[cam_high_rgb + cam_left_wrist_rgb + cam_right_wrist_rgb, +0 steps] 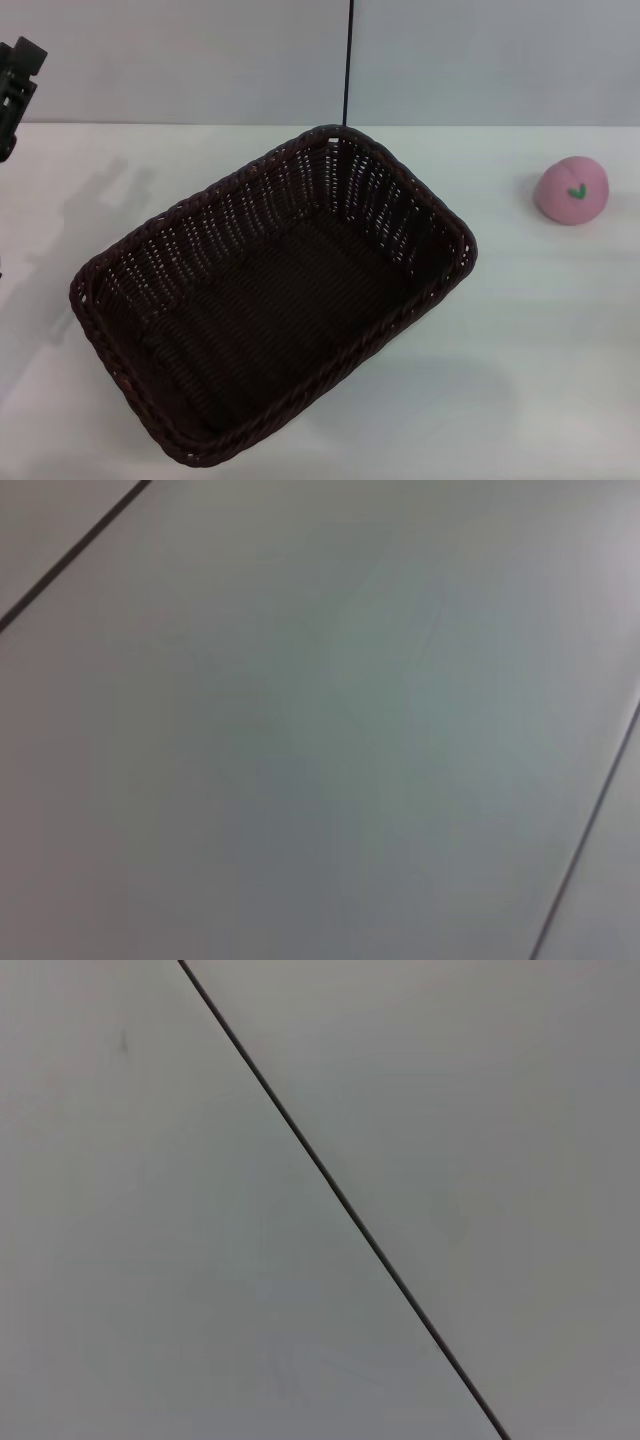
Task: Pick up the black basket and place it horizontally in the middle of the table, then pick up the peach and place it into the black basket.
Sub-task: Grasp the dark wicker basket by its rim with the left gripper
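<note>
The black basket (pixel 275 295) lies on the white table (pixel 540 340), turned diagonally, its long axis running from near left to far right; it is empty. The peach (pixel 571 189) sits on the table at the far right, well apart from the basket. My left gripper (pixel 14 85) shows only as a dark part at the far left edge of the head view, raised above the table and away from the basket. My right gripper is out of view. Both wrist views show only plain grey panels with dark seams.
A grey wall (pixel 480 60) with a dark vertical seam (pixel 347 60) stands behind the table. Bare tabletop lies to the right of the basket and in front of the peach.
</note>
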Robot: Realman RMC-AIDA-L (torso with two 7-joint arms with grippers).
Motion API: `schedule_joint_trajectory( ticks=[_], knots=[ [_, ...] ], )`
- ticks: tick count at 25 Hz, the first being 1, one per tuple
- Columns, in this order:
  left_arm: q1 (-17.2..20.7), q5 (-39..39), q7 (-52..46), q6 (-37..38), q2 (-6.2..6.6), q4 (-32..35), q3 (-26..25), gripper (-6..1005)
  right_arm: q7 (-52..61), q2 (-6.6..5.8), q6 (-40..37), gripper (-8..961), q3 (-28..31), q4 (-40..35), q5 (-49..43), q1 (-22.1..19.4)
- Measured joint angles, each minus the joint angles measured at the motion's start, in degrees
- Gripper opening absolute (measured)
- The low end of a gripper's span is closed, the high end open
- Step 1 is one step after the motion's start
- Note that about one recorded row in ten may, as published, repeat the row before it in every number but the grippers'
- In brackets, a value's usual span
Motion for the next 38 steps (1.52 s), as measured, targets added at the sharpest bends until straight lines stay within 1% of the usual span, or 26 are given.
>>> schedule_joint_trajectory(
  ticks=[5, 11, 14, 17, 22, 24, 26, 29, 30, 31, 33, 34, 36, 37, 38],
  knots=[
    [0.02, -0.01, -2.58, -1.01, 0.14, 0.37, -1.21, 553, 0.0, 0.03, 0.03, 444, 0.0, 0.0, 0.0, -0.11],
    [0.04, -0.01, -2.82, -1.07, 0.24, 0.73, -1.25, 648, 0.0, 0.08, 0.03, 444, 0.0, 0.0, 0.0, -0.18],
    [0.04, 0.14, -2.83, -1.1, 0.29, 1.33, -1.01, 783, 0.02, 0.11, 0.03, 444, 0.0, 0.0, 0.0, -0.18],
    [0.0, 0.58, -3.74, -1.11, 0.33, 2.2, -0.75, 777, 0.16, 0.12, 0.0, 444, 0.0, 0.0, 0.0, -0.18],
    [0.41, 0.74, -9.79, -1.1, 1.02, 7.62, 2.1, 767, 0.24, 0.12, -0.06, 444, 0.0, 0.28, 0.0, -0.22],
    [0.51, 0.86, -12.87, -1.1, 1.82, 9.91, 3.36, 764, 0.13, 0.12, -0.06, 444, 0.0, 0.51, 0.0, -0.24],
    [0.38, 1.03, -15.79, -1.04, 2.92, 11.58, 4.99, 761, 0.09, 0.12, -0.05, 444, 0.0, 0.55, 0.0, -0.25],
    [-0.26, 2.79, -20.66, -1.59, 5.13, 14.52, 7.27, 757, 0.08, 0.12, -0.06, 444, 0.0, 0.62, 0.0, -0.26],
    [-0.26, 2.79, -20.66, -1.59, 5.13, 14.52, 7.27, 755, 0.08, 0.12, -0.06, 444, 0.0, 0.66, 0.0, -0.26],
    [-0.51, 3.88, -21.79, -1.86, 5.64, 15.43, 7.4, 754, 0.07, 0.12, -0.06, 444, 0.0, 0.71, 0.0, -0.26],
    [-1.29, 9.58, -26.35, -3.98, 7.41, 19.67, 7.22, 751, 0.06, 0.11, -0.06, 444, 0.0, 0.71, 0.0, -0.26],
    [-1.49, 11.22, -27.65, -4.77, 7.96, 21.12, 7.16, 749, 0.05, 0.12, -0.06, 444, 0.0, 0.72, 0.0, -0.26],
    [-1.49, 11.22, -27.65, -4.77, 7.96, 21.12, 7.16, 746, 0.05, 0.12, -0.06, 444, 0.0, 0.72, 0.0, -0.26],
    [-2.04, 14.83, -29.7, -6.04, 8.92, 23.38, 7.15, 745, 0.04, 0.12, -0.06, 444, 0.0, 0.71, 0.0, -0.26],
    [-3.27, 21.2, -33.49, -7.5, 10.71, 26.42, 7.02, 743, 0.04, 0.12, -0.06, 444, 0.0, 0.71, 0.0, -0.26]
  ],
)
